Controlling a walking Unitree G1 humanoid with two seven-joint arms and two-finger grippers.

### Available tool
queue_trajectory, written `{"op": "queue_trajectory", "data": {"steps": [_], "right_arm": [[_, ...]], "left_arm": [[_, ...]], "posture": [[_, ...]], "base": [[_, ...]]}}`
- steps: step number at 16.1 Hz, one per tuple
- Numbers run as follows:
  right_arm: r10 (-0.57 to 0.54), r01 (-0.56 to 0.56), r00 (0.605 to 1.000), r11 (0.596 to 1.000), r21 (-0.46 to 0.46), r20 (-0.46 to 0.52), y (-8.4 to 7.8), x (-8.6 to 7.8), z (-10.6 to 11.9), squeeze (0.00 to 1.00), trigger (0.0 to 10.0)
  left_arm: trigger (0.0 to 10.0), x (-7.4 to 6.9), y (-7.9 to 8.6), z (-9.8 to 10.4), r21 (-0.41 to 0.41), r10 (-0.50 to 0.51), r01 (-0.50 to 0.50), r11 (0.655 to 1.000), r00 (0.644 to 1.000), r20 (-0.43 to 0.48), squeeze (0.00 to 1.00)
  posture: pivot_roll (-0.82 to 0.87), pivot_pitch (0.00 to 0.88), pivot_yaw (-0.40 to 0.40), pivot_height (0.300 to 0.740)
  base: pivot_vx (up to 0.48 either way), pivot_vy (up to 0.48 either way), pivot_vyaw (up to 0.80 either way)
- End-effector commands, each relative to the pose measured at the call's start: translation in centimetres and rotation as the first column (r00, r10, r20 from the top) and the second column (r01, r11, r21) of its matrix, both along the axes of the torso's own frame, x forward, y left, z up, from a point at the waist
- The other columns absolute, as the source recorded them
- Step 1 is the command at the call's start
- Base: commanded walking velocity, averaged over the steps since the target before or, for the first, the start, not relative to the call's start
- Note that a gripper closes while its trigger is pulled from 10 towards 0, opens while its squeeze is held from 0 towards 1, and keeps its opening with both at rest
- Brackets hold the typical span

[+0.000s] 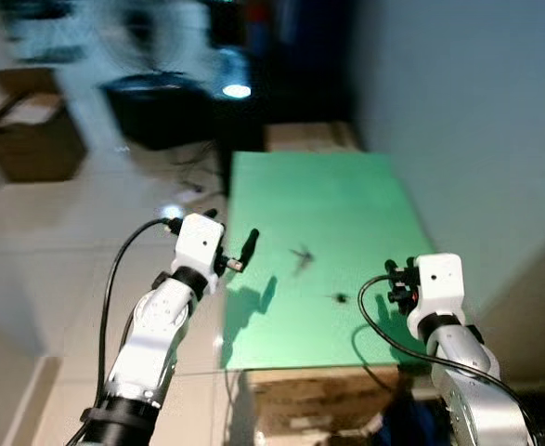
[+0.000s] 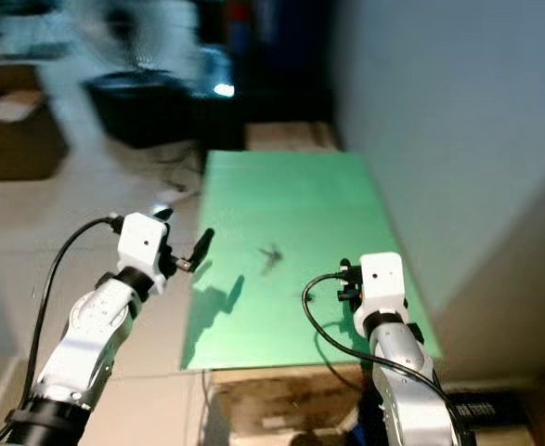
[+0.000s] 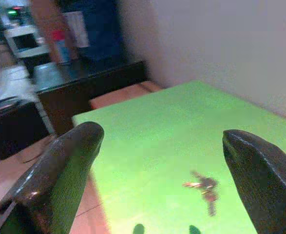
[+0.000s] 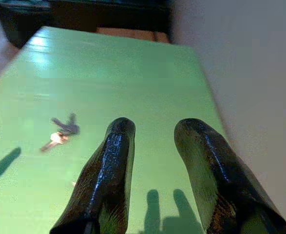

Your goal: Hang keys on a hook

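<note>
A small bunch of keys lies on the green table top, near its middle. It looks dark with a pale tag in the right wrist view and is blurred in the left wrist view. My left gripper hovers over the table's left edge, left of the keys, open wide with nothing between its fingers. My right gripper is held above the near right part of the table. Its fingers stand a little apart and hold nothing, and the keys lie ahead and to its left.
A pale wall runs along the table's right side. Cardboard boxes sit under the near edge. Black furniture and a cardboard box stand on the tiled floor at the back left. A tiny dark speck lies near the keys.
</note>
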State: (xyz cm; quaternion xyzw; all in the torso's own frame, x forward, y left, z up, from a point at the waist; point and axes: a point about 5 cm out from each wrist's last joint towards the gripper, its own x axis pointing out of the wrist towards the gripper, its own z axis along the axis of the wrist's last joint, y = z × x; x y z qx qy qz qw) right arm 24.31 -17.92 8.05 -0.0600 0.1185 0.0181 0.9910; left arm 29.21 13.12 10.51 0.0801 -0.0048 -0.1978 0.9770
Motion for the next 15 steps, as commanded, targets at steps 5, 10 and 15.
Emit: {"op": "queue_trajectory", "data": {"steps": [5, 10, 15], "right_arm": [[0.012, -0.012, 1.0, 1.0, -0.002, -0.011, 0.13, 0.15, -0.03, 0.0, 10.0], [0.012, -0.011, 0.999, 0.999, 0.035, -0.031, 0.38, 0.14, -0.37, 0.0, 10.0], [-0.001, 0.002, 1.0, 1.0, 0.03, -0.028, 0.21, 0.03, -0.37, 0.0, 10.0]], "left_arm": [[10.0, 0.26, 0.3, 0.07, 0.001, -0.002, 0.002, 1.0, 1.0, -0.001, 0.0], [10.0, 0.37, 0.38, 0.15, 0.004, -0.012, 0.012, 1.0, 1.0, 0.002, 0.0], [10.0, 0.53, 0.15, 0.3, 0.001, -0.031, 0.031, 1.0, 0.999, 0.008, 0.0]], "posture": [[-0.17, 0.0, 0.042, 0.74], [-0.16, 0.0, 0.047, 0.74], [-0.17, 0.0, 0.06, 0.74]], "base": [[0.0, 0.0, 0.0], [0.097, 0.0, -0.32], [0.304, 0.0, -0.32]]}}
